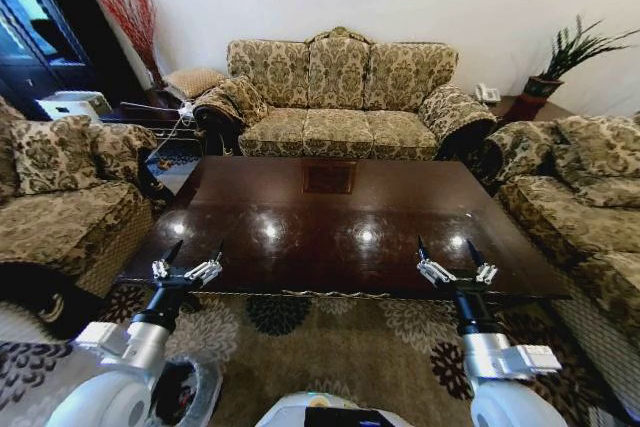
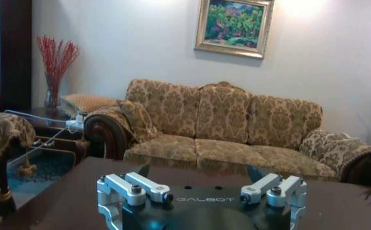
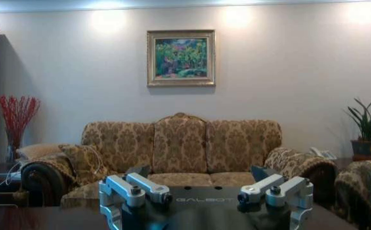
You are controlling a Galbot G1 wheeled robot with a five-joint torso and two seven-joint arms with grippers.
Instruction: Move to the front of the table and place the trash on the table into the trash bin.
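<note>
Hovering side by side over the near carved edge of the coffee-table surface (image 1: 330,237), the left claw (image 1: 187,257) and right claw (image 1: 457,259) both hang released, fingers spread and grasping nothing. Close to the robot's left base, a pale bag-lined rim looks like the trash bin (image 1: 205,392), mostly hidden. On the glossy top I can make out a small pale scrap beyond the right claw, lamp reflections and the square inlaid panel (image 1: 329,177). Judging by that, clearing appears unfinished. Beyond stands the patterned sofa (image 1: 340,97).
</note>
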